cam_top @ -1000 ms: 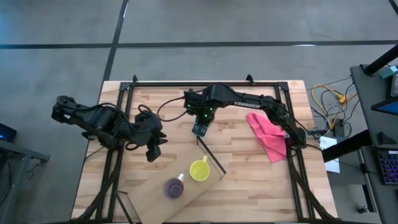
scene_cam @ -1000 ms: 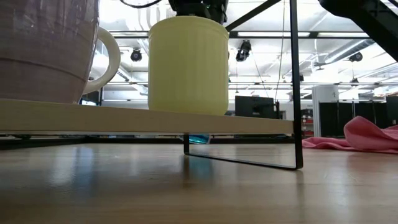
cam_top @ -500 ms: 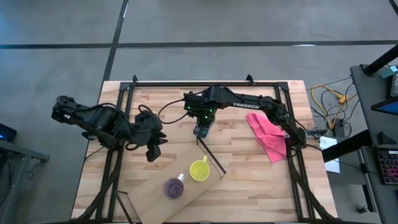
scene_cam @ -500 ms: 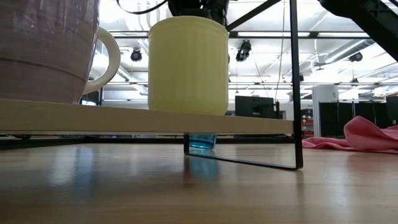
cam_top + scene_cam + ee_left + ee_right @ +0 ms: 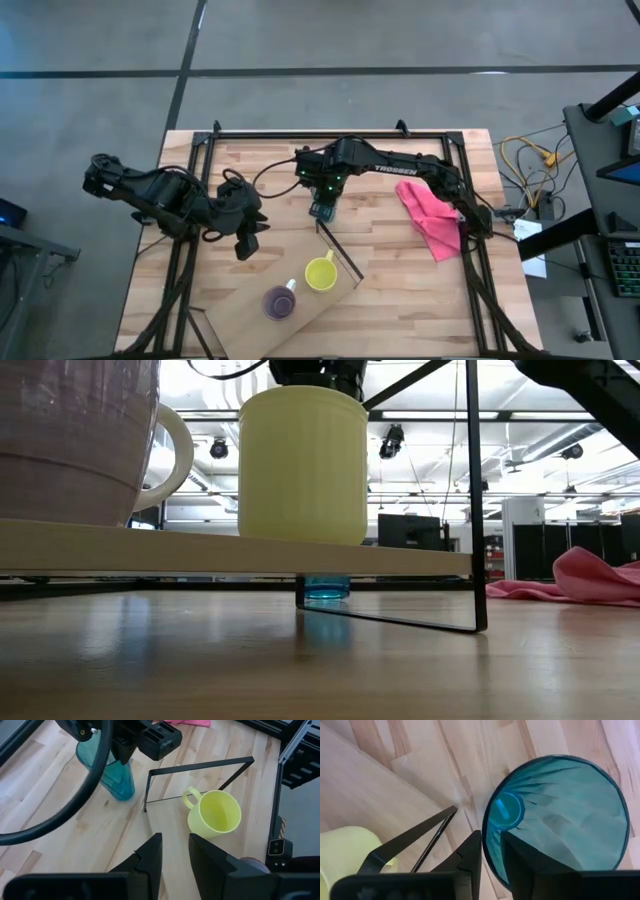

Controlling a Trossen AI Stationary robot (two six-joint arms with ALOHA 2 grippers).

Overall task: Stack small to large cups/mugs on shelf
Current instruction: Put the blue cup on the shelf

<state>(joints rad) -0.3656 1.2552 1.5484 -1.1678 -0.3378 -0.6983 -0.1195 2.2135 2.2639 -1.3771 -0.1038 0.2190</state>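
Observation:
The teal tumbler (image 5: 117, 780) stands upright on the tabletop, just beyond the far end of the shelf, under my right gripper (image 5: 490, 852), which is opening on its rim. In the low view its base (image 5: 325, 587) shows beneath the shelf board (image 5: 230, 555). The yellow mug (image 5: 320, 272) and the purple cup (image 5: 279, 303) stand on the shelf (image 5: 240, 322), the mug nearer the dark frame upright (image 5: 340, 248). My left gripper (image 5: 247, 240) hovers left of the shelf, slightly open and touching nothing. My right gripper is letting go of the tumbler's rim (image 5: 486, 842) from above, pointing down, with one finger (image 5: 517, 857) inside the cup and the other (image 5: 470, 857) outside. The tumbler stands upright below the fingers, its base down at the tabletop.
A pink cloth (image 5: 432, 218) lies crumpled toward the table's right side. Black rails (image 5: 330, 132) run along the table's far edge and sides. Bare wood lies between the shelf and the cloth, and along the near right part of the table.
My right gripper has gone down with the tumbler. In the low view the teal base, barely visible under the shelf board a second ago, now reaches down to the tabletop behind the frame. The left arm has kept still.

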